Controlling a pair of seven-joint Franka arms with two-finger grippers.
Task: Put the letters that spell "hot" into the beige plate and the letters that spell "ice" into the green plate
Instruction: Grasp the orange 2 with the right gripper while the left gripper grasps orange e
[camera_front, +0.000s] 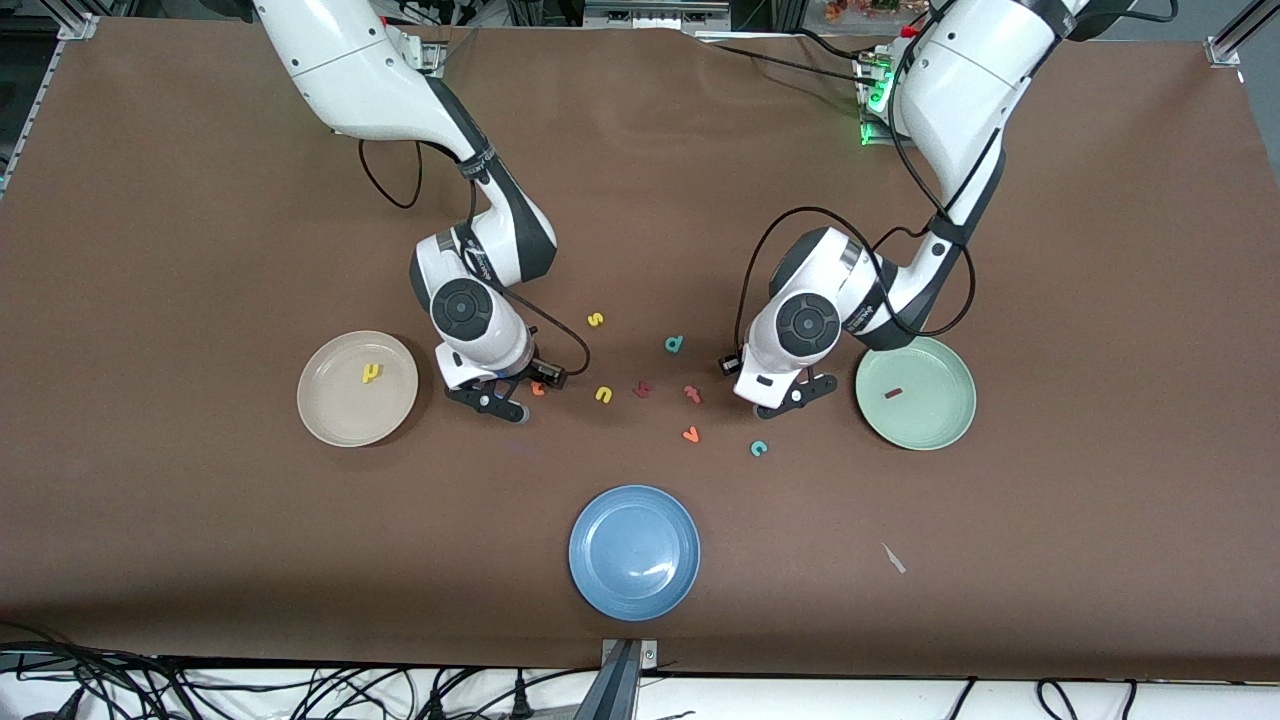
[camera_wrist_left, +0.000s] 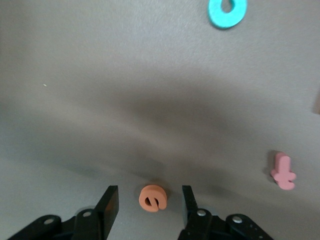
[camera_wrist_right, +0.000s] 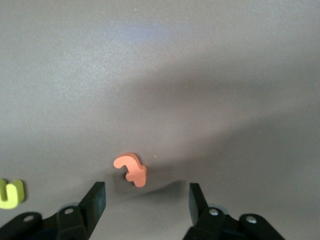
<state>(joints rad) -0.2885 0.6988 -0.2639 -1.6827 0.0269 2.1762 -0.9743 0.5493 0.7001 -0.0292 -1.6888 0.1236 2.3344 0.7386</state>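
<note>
1. Left gripper (camera_wrist_left: 150, 207): low over the surface beside the green plate (camera_front: 940, 425); fingers spread, straddling the orange e (camera_wrist_left: 152, 198), not touching it.
2. Right gripper (camera_wrist_right: 147, 205): low over the surface beside the beige plate (camera_front: 330, 420); fingers spread, an orange hooked letter (camera_wrist_right: 131, 169) lying just ahead of them.
3. Beige plate: holds the yellow h (camera_front: 371, 373).
4. Green plate: holds the dark red i (camera_front: 893, 393).
5. Teal c (camera_front: 759, 448): on the surface, nearer the front edge than the left gripper.

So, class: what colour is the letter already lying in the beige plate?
Yellow letter, on the beige plate, clearest in the front view.
</note>
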